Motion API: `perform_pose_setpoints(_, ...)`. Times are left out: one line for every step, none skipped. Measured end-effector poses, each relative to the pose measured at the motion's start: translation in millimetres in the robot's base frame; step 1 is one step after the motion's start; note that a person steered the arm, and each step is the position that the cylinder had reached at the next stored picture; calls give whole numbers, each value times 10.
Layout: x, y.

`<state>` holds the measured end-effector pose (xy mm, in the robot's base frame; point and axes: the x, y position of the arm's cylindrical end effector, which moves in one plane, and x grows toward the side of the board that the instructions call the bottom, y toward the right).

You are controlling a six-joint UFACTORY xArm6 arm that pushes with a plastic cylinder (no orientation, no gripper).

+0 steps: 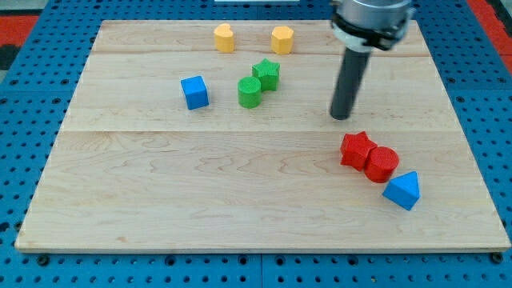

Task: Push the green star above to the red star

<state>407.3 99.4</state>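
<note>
The green star [267, 74] lies near the view's top middle, touching a green cylinder [250, 93] at its lower left. The red star [357, 150] lies at the view's right, touching a red cylinder [382, 164]. My tip [342, 117] stands on the board just above the red star and well to the right of the green star, touching neither.
A blue cube [194, 92] lies left of the green blocks. A yellow heart [225, 38] and a yellow hexagon [282, 39] lie near the board's top edge. A blue triangle [402, 190] lies below the red cylinder. The wooden board [160, 200] rests on a blue pegboard.
</note>
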Motion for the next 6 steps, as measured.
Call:
perform_pose_setpoints(-549,-216)
perform_pose_setpoints(-1022,-296)
perform_pose_setpoints(-1213,-1039)
perform_pose_setpoints(-778,-1068)
perform_pose_setpoints(-376,-699)
perform_pose_setpoints(-240,-217)
